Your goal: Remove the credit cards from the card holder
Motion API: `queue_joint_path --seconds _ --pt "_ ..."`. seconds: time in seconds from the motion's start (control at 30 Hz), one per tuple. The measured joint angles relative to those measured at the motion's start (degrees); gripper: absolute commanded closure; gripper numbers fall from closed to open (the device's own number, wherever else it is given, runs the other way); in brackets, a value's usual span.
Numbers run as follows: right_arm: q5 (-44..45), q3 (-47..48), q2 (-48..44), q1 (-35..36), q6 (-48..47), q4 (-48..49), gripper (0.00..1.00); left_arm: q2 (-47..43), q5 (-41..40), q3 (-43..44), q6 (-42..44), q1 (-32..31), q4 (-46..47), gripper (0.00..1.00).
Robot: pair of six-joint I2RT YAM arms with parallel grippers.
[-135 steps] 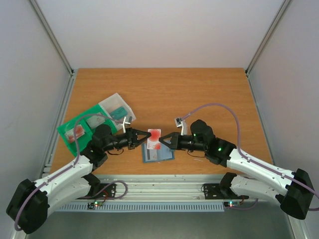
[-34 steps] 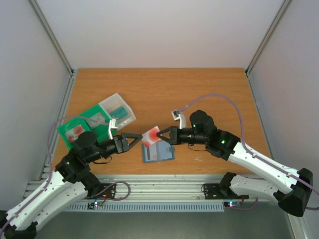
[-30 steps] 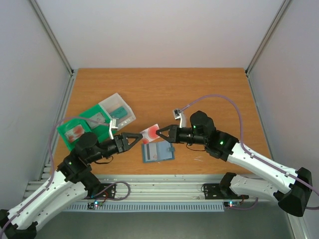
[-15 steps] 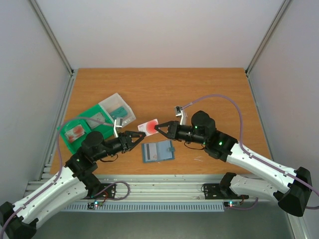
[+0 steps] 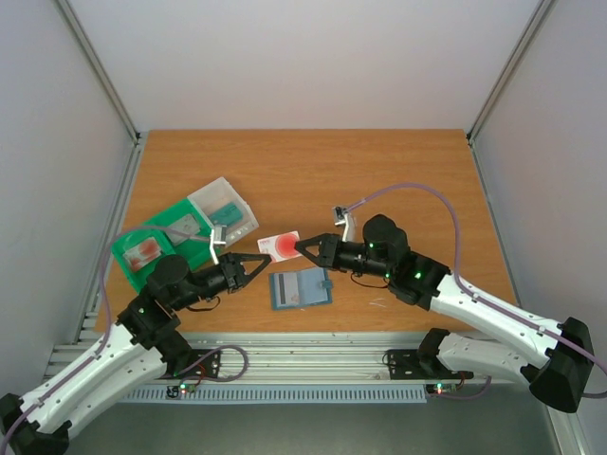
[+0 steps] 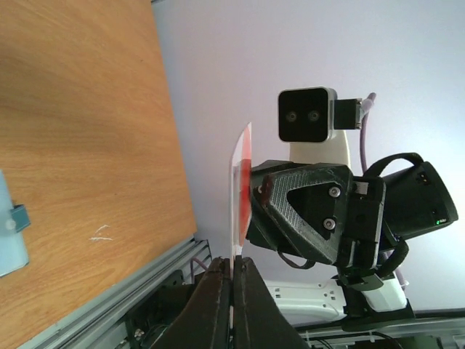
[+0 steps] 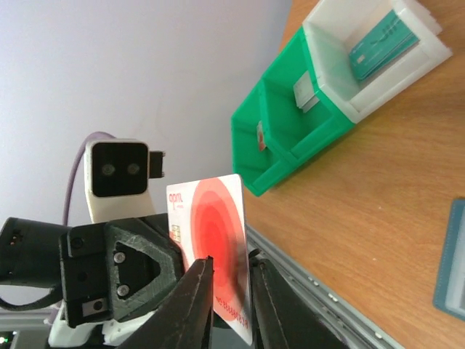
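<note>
The credit card (image 5: 282,245), whitish with a big red round mark, hangs in the air between both grippers, above and behind the slate-blue card holder (image 5: 301,287), which lies on the table. My left gripper (image 5: 266,258) is shut on the card's near edge. In the left wrist view the card (image 6: 240,182) is edge-on between the closed fingers of the left gripper (image 6: 234,273). My right gripper (image 5: 302,247) is at the card's other side. In the right wrist view its fingers stand a little apart around the card (image 7: 211,225), with the right gripper (image 7: 231,273) open.
A green tray (image 5: 142,248) with a clear box (image 5: 223,210) stands at the left, also in the right wrist view (image 7: 290,123). The holder's edge shows at the frame edge in the left wrist view (image 6: 7,233) and the right wrist view (image 7: 454,262).
The right gripper pulled the red-marked card out of the holder and lifted it up and back-left. The left gripper came up and closed on the card's edge. The holder stayed on the table.
</note>
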Motion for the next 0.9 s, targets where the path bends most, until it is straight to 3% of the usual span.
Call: queue_joint_path --seconds 0.2,0.4,0.57,0.9 --pt "0.68 -1.09 -1.51 -0.02 -1.84 -2.21 0.39 -0.66 -1.97 2.91 4.22 0.0 -8.98 1.0" --pt "1.11 -3.1 -4.72 -0.02 -2.99 -4.33 0.03 0.37 -5.4 12.11 12.22 0.5 -22.45 1.0" --pt "1.68 -3.58 -6.67 -0.02 -4.68 -7.06 0.01 5.09 -6.86 20.83 18.16 3.93 -32.09 1.0" --pt "3.32 -3.58 -11.76 -0.02 -7.15 -12.63 0.02 12.63 -7.26 28.74 26.05 16.26 -47.69 1.0"
